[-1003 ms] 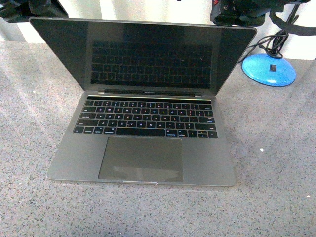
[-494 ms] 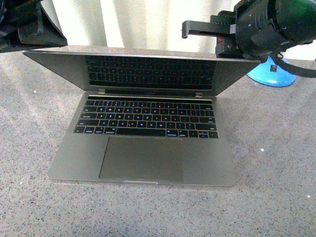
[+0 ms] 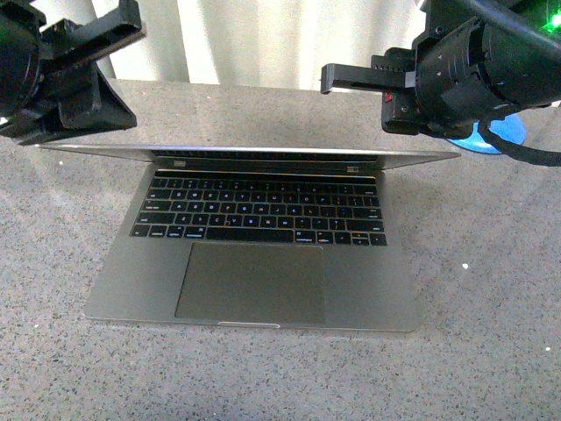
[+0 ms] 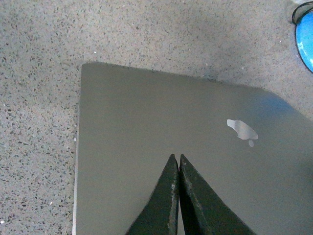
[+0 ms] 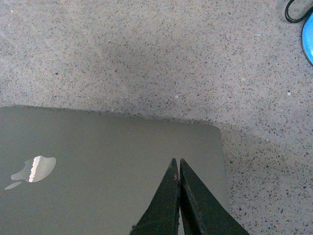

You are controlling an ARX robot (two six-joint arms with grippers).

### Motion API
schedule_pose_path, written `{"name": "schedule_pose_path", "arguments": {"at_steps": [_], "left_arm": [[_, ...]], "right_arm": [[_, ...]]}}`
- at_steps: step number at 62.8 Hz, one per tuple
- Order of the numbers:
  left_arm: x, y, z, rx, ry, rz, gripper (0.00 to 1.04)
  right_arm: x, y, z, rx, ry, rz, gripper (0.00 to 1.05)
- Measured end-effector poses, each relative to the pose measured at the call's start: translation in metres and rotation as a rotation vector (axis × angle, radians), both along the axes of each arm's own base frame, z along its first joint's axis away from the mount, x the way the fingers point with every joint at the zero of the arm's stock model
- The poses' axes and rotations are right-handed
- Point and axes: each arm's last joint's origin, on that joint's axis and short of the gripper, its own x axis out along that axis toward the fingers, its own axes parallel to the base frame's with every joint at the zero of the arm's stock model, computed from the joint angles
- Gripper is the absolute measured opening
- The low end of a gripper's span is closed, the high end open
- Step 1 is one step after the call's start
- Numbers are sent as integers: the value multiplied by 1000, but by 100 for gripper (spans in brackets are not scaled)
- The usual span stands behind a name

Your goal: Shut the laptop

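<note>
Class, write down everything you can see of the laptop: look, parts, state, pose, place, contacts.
The laptop is slim, grey and metallic-looking, with a black keyboard, a large trackpad and a pale apple logo on its lid. It lies flat on the speckled grey table, lid slanting up from the hinge above the keys, not yet shut. The left gripper and right gripper, both shut, appear to rest on the lid's back.

The laptop's (image 3: 254,263) lid (image 3: 245,153) has swung down. A second ago it leaned back with the whole screen showing, and half a second ago it was halfway. Now it is almost edge-on above the keyboard. In the front view the left tool (image 4: 176,160) has come lower at 10 o'clock and the right tool (image 5: 177,164) at 2 o'clock, where its arm now hides most of the blue disc (image 3: 508,133).
</note>
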Motion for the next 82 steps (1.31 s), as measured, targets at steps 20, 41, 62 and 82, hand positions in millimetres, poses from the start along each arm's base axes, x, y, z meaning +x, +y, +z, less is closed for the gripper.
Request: {"name": "schedule_pose_path", "arguments": {"at_steps": [20, 41, 62, 82], "left_arm": [[-1, 3, -15, -14, 33, 16, 4], [1, 5, -20, -22, 41, 21, 4], [-1, 7, -33, -43, 80, 25, 4], [-1, 7, -38, -56, 92, 32, 4]], "right_arm": [[-4, 2, -13, 27, 58, -19, 1], [-8, 5, -22, 37, 86, -24, 1], [-13, 8, -34, 64, 139, -45, 1], [-15, 9, -37, 66, 151, -47, 1]]}}
